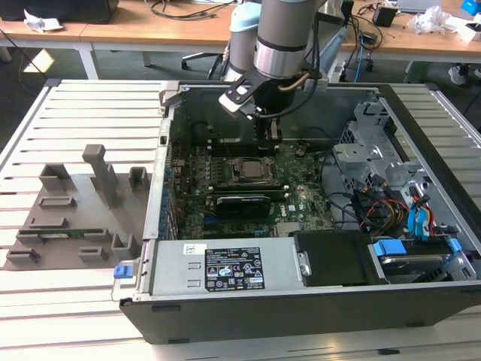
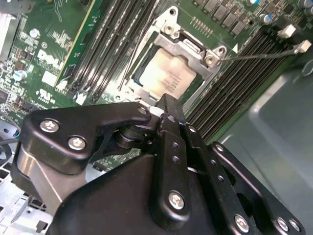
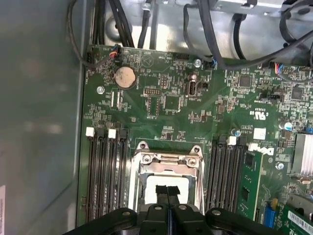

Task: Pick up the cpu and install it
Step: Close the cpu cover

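Desks stand behind slatted table; end effector pinched closed over socketed cpu.

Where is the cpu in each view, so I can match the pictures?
Exterior view: the cpu lies mid-motherboard, inside the open case.
Second wrist view: the cpu, a pale square just past the gripper.
First wrist view: the cpu, partly hidden behind the gripper.
Shared landmark: the metal socket frame around it.

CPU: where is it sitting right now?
In the exterior view the cpu lies in the motherboard socket mid-case, close by the gripper. Both wrist views show it between the memory slot banks.
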You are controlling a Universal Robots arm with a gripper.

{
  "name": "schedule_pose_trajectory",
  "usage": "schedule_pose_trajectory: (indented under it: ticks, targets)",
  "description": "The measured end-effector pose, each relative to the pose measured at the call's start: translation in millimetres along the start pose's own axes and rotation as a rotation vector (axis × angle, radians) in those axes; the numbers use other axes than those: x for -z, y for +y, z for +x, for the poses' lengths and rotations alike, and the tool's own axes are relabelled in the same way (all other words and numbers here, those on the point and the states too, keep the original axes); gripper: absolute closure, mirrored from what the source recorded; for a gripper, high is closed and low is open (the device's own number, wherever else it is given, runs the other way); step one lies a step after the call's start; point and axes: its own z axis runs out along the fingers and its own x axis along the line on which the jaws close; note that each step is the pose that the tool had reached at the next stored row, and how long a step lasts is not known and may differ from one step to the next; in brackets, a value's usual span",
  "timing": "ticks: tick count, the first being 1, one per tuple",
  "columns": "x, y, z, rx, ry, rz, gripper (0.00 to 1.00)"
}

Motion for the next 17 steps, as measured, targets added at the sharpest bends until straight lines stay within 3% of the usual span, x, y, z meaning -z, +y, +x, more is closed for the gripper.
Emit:
schedule_pose_trajectory:
  ticks: [10,17]
  targets:
    - [-3.6,-16.8,1.4,0.000,0.0000,0.0000,0.89]
    - [-5.6,-23.0,2.0,0.000,0.0001,-0.0002,0.89]
